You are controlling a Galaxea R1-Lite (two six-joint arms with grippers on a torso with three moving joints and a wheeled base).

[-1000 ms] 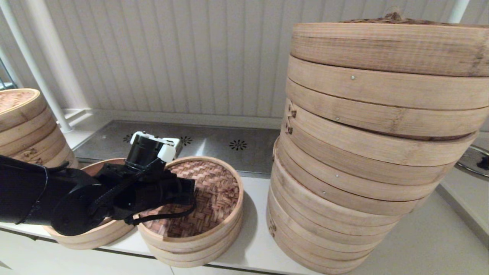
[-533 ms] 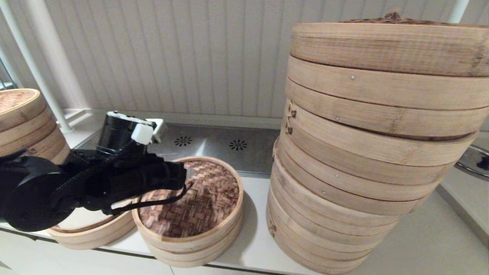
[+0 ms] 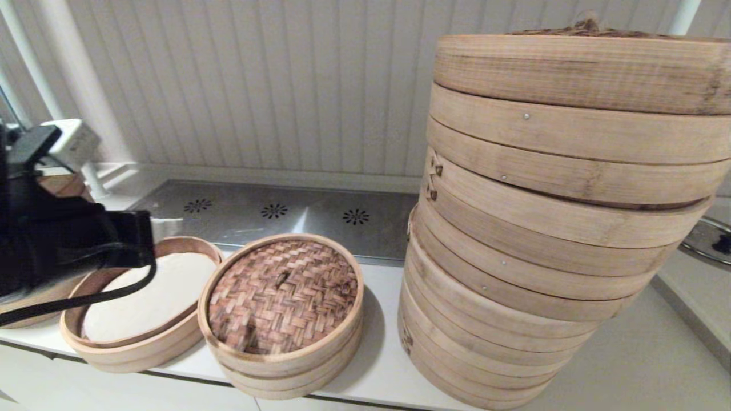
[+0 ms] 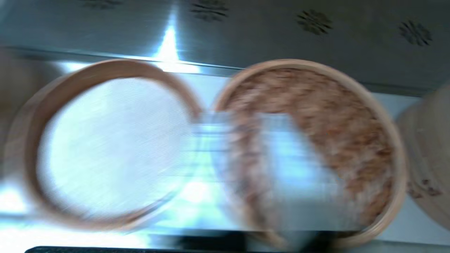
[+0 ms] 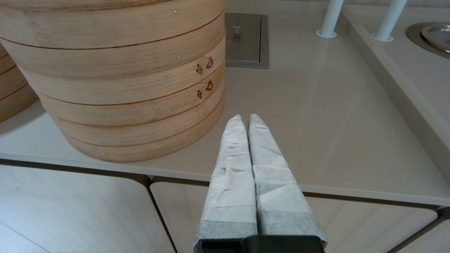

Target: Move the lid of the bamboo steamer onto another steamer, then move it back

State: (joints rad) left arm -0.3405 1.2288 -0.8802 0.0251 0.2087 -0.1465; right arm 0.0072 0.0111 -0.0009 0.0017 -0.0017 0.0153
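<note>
The bamboo steamer lid [image 3: 282, 294], reddish-brown woven with a pale rim, lies flat on a small steamer base [image 3: 294, 365] at the counter's front. To its left sits the other steamer [image 3: 145, 297], a shallow basket with a smooth white liner, uncovered. My left gripper [image 3: 163, 228] hangs above that basket's far rim, apart from the lid. In the left wrist view its fingers [image 4: 211, 140] stand apart with nothing between them, over the lid [image 4: 337, 119] and white-lined basket [image 4: 112, 140]. My right gripper [image 5: 245, 117] is shut and empty, parked low by the huge stack.
The huge stack of baskets [image 3: 559, 228] towers just right of the lid. A medium stack [image 3: 60, 185] stands at far left behind my left arm. A steel vent panel [image 3: 274, 211] runs along the back. The counter's front edge [image 5: 175, 172] is close.
My left arm has pulled back to the left and up, off the lid. The lid and the white-lined basket are now uncovered; the lid stays on its base.
</note>
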